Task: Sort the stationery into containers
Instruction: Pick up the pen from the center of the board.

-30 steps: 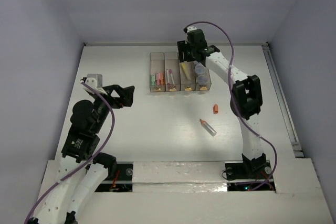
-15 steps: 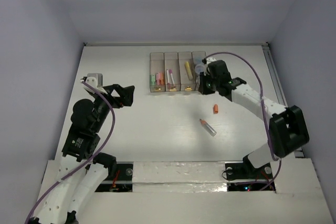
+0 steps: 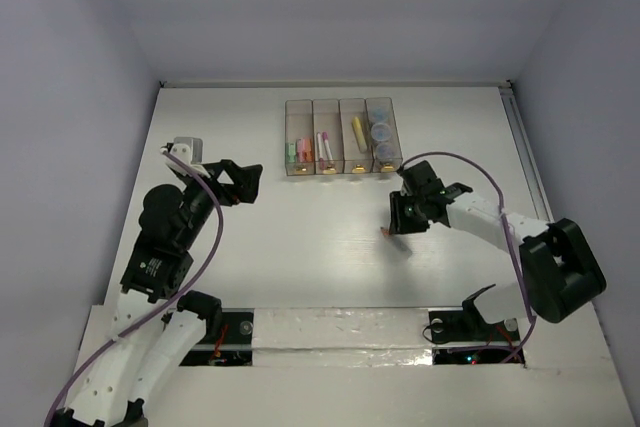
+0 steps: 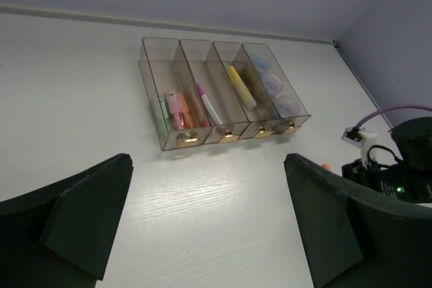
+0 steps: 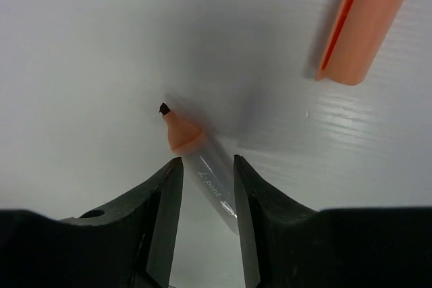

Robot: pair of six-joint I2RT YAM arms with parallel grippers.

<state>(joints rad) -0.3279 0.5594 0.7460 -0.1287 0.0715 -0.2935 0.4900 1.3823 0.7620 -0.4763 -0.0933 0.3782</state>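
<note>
**A:** From above, where's the right gripper [image 3: 398, 227]?

**B:** Low over the uncapped marker [image 3: 396, 243], which lies on the table [image 3: 300, 257] well short of the bins [image 3: 299, 117]. Its cap can't be seen here because the arm covers that patch. The left gripper [image 3: 248, 184] hangs off to the left, away from everything. I'd guess it's parked there so the two arms don't cross.

**A:** And the left wrist view?

**B:** Its fingers [image 4: 81, 227] are spread wide with nothing between them. Beyond them the four bins show how things are sorted. The left one has the green, pink and orange sticks [image 4: 177, 109], the next a white-magenta stick [image 4: 208, 104], the third a gold stick [image 4: 241, 87], and the jars [image 4: 270, 84] are on the right.

**A:** Right wrist?

**B:** The jaws stand slightly apart, astride the marker's clear barrel just behind the orange nib. A sliver of table shows on each side, so it isn't clamped yet. Taking the barrel crosswise suits a stick that could roll. The orange cap [image 5: 361, 25] lies apart, up to the right.

**A:** Anything in the way?

**B:** Nothing around the marker. The snag, as I judge it, is the loose cap — and the bare nib could smear.
</note>
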